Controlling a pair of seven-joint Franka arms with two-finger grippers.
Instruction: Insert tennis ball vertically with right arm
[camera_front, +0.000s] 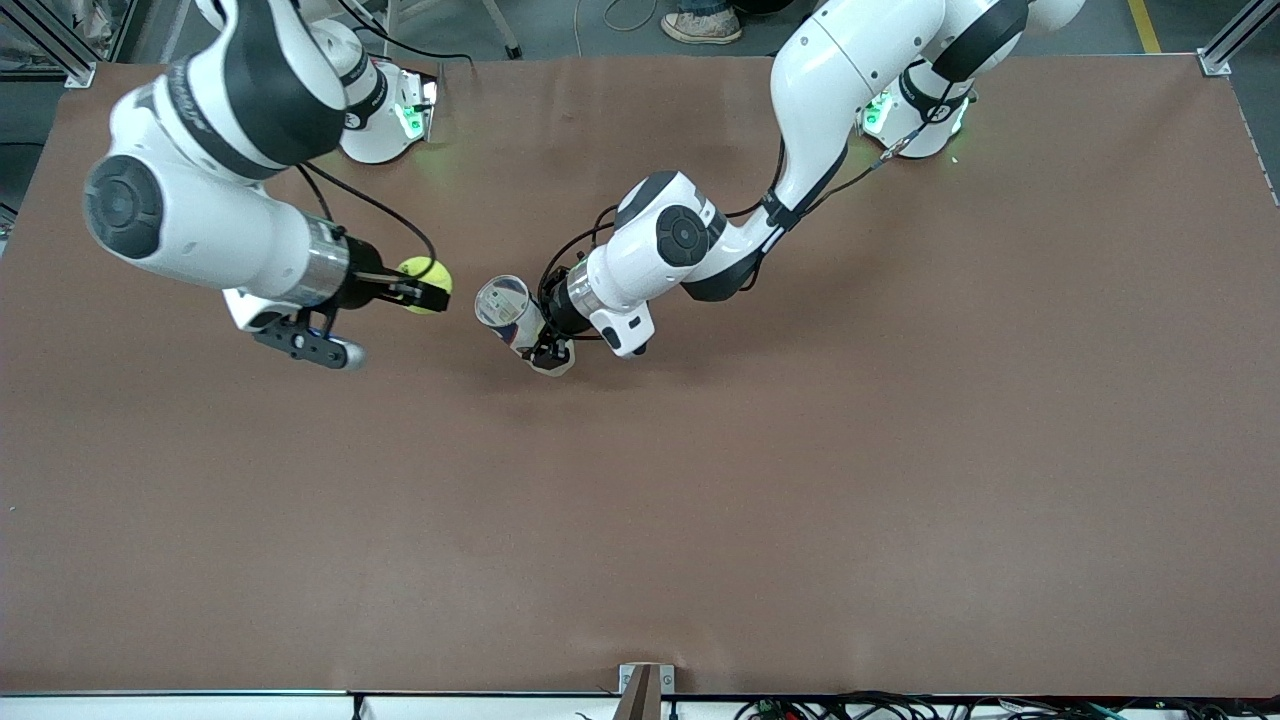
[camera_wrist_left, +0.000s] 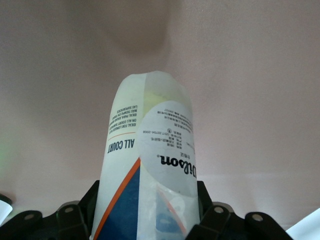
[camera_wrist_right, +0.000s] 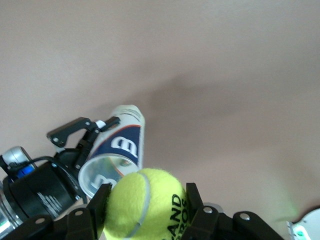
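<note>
My right gripper sits in the upper left of the front view, up off the brown table, fingers clamped on a yellow-green tennis ball. In the right wrist view the ball fills the bottom centre of the frame, pinched between both black fingers, black print showing on its felt. My left gripper is just left of centre in the front view, closed tight on the body of a clear plastic ball can with a blue and white label. The can is tilted, open mouth turned up toward the ball. Ball and can mouth are near each other but apart, ball not in the can. In the left wrist view the can rises from the bottom centre, label text visible.
</note>
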